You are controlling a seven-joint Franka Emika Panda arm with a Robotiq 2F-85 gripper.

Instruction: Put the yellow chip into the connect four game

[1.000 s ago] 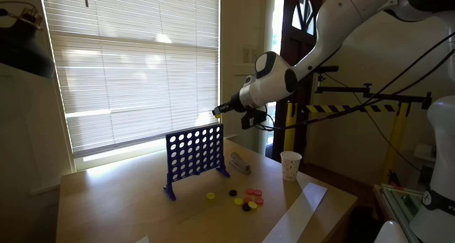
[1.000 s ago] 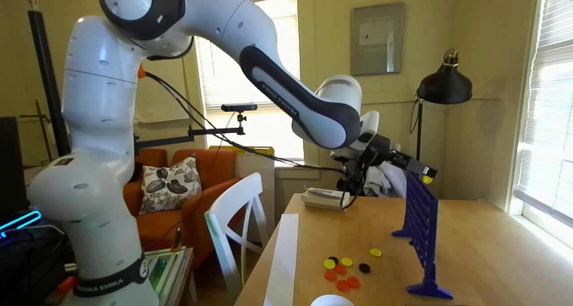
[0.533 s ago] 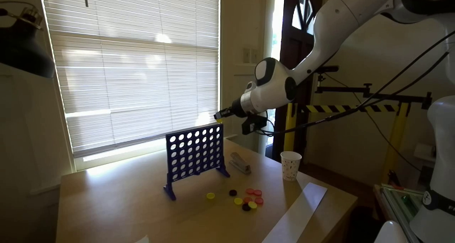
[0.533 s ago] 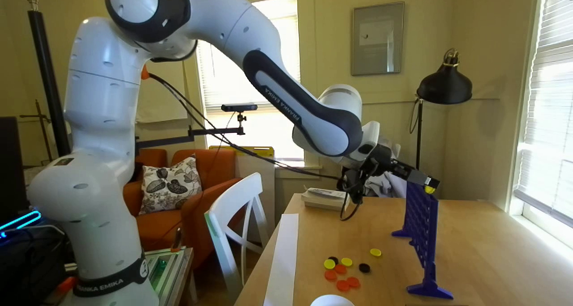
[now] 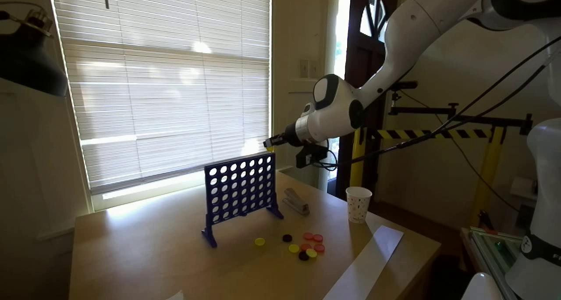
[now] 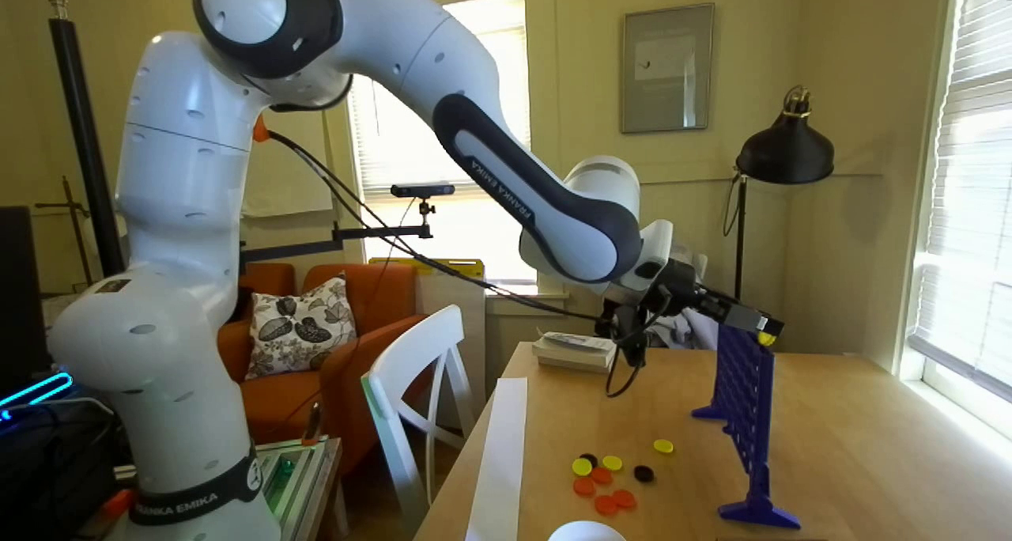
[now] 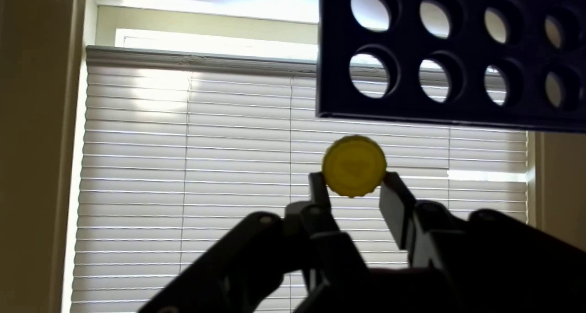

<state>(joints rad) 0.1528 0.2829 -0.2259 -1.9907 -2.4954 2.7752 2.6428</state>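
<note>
My gripper is shut on a yellow chip, held at the fingertips with its round face toward the wrist camera. The connect four game, a dark blue upright grid, shows in the wrist view at upper right, with a gap between its edge and the chip. In an exterior view the gripper and chip are just above the top right corner of the game. In an exterior view the gripper and chip are at the near top end of the game, slightly toward the window side.
Loose yellow, black and red chips lie on the table. A stapler, a paper cup and a white strip are also there. Window blinds stand behind the game.
My gripper has moved down with the yellow chip, closer to the top of the game, and slightly toward the window. In the last half second it has moved only a little. The game has not moved.
</note>
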